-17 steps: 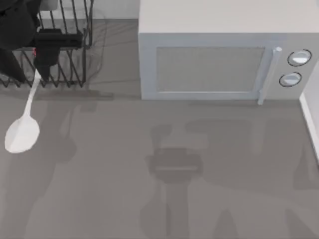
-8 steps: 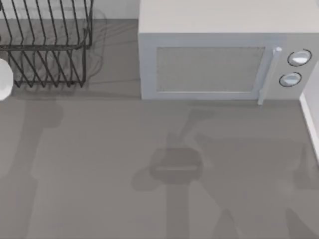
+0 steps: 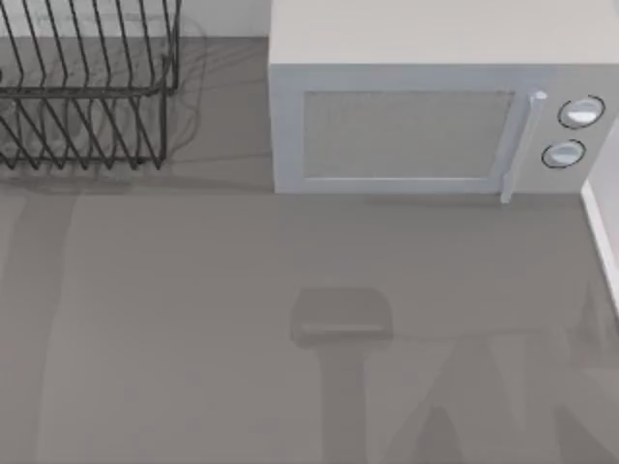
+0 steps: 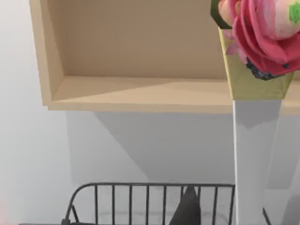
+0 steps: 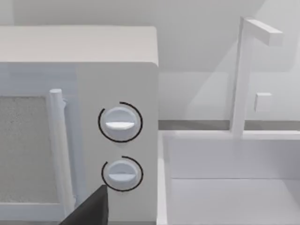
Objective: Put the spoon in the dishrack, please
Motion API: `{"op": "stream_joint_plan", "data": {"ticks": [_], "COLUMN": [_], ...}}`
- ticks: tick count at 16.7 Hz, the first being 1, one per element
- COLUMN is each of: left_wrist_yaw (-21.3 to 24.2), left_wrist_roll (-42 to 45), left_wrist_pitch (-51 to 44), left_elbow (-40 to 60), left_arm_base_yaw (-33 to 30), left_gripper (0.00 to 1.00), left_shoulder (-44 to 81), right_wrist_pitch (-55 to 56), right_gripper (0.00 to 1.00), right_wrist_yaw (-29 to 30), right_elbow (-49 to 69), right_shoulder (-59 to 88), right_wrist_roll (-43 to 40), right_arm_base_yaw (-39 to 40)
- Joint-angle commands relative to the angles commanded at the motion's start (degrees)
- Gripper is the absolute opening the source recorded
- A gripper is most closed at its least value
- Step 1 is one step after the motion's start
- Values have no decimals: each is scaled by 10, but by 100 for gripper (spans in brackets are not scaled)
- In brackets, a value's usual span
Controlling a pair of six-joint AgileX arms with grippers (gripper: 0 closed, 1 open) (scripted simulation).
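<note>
The spoon (image 4: 255,154) stands close in the left wrist view, its white handle rising to the red-and-yellow knob (image 4: 262,37). My left gripper (image 4: 225,220) is shut on it, with one dark fingertip (image 4: 187,211) showing beside the handle. The top rail of the black wire dishrack (image 4: 150,187) lies just below and beyond the gripper. In the top view the dishrack (image 3: 87,97) stands at the table's back left. A dark part of my right gripper (image 5: 89,211) shows in front of the microwave's lower dial.
A grey microwave (image 3: 426,116) fills the back middle and right, door shut, two dials (image 5: 120,123) at its right. A white sink with a faucet (image 5: 243,79) lies right of it. A wooden shelf (image 4: 140,93) hangs on the wall above the dishrack.
The left arm, with the spoon hanging from it, has left the top view past the left edge. Half a second ago the spoon's bowl still showed there.
</note>
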Motion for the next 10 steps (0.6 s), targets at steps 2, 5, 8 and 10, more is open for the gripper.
{"op": "stream_joint_plan", "data": {"ticks": [2, 5, 8, 10], "left_wrist_yaw": [7, 8, 7, 5], "left_wrist_roll": [6, 8, 8, 8], "left_wrist_pitch": [30, 37, 37, 56], "left_elbow": [-21, -25, -23, -24], "left_arm_base_yaw": [13, 17, 14, 13], "left_gripper": [0, 0, 0, 0], "left_shoulder": [-29, -36, -33, -14], "right_wrist_pitch": [0, 0, 0, 0], "right_gripper": [100, 100, 100, 100], "right_wrist_yaw": [0, 0, 0, 0], "right_elbow": [0, 0, 0, 0], "right_shoulder": [0, 0, 0, 0], "right_wrist_roll": [0, 0, 0, 0], "right_arm_base_yaw": [0, 0, 0, 0]}}
